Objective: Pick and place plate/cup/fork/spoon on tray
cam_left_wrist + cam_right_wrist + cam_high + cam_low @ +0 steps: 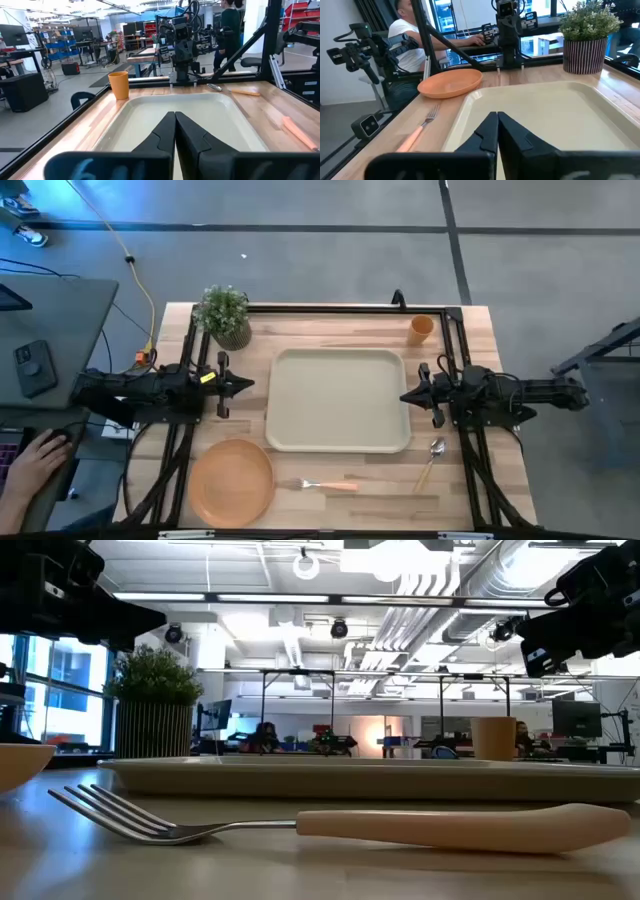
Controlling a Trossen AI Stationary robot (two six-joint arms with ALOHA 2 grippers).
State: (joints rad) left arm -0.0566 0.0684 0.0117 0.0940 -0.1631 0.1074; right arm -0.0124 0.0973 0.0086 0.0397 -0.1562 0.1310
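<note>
We have one camera straight down over the whole bench (300, 330), one at bench-top level close behind the fork (340, 827), and two wrist cameras facing each other across the tray (150, 117), which all four share.

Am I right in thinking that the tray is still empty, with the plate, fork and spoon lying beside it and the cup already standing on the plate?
Not quite: the cup is not on the plate. In the high view it stands on the table by the tray's far right corner, well apart from the plate. The rest holds: the tray is empty, with the fork and spoon beside it.
</note>
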